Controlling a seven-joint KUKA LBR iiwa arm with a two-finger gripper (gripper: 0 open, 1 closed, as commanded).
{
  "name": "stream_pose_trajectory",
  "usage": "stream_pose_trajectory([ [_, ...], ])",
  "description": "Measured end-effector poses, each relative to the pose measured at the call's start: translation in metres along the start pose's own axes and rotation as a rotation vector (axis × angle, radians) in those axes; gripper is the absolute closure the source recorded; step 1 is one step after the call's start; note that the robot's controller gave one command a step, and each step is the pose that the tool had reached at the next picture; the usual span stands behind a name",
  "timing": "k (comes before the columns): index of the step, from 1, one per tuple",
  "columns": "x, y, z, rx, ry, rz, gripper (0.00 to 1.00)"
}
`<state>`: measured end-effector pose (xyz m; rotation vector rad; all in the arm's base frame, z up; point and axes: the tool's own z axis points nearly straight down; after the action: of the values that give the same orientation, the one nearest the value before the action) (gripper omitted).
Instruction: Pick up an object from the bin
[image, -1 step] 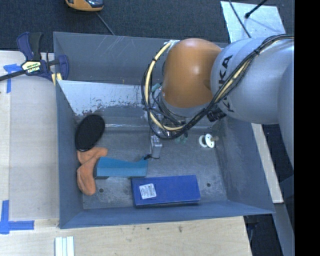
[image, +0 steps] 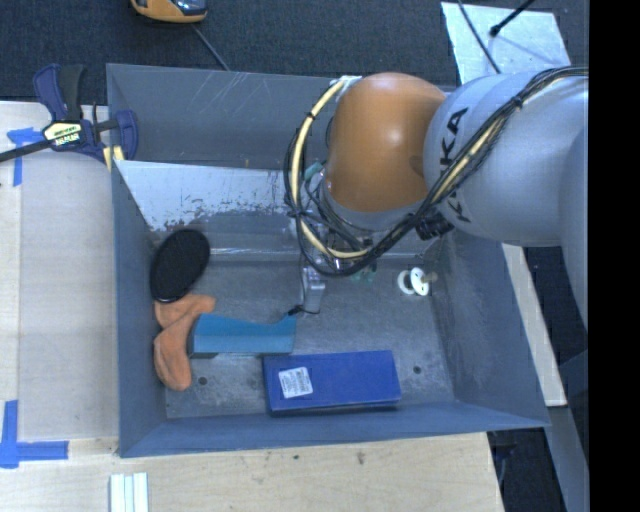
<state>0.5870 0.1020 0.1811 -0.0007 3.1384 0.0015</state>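
My gripper (image: 311, 296) reaches down into the middle of the bin, its tip just above the right end of a light blue block (image: 243, 335). A dark blue flat box (image: 331, 381) with a white label lies right below it, near the front wall. An orange cloth (image: 178, 340) lies against the left end of the light blue block. The orange cover on the wrist hides the upper part of the gripper.
A black oval brush (image: 179, 265) rests at the left of the bin, above the orange cloth. A small white ring-shaped piece (image: 415, 283) lies at the right, under the arm.
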Motion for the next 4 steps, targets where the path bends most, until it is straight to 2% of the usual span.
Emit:
stream_pose_trajectory([
  [1, 0.028, 0.018, 0.047, 0.000, -0.004, -0.045, 0.00],
  [2, 0.033, 0.022, 0.073, 0.001, 0.009, -0.018, 0.00],
  [3, 0.048, 0.022, 0.092, 0.000, -0.002, -0.053, 0.00],
  [4, 0.061, 0.058, 0.095, -0.001, -0.008, -0.268, 1.00],
])
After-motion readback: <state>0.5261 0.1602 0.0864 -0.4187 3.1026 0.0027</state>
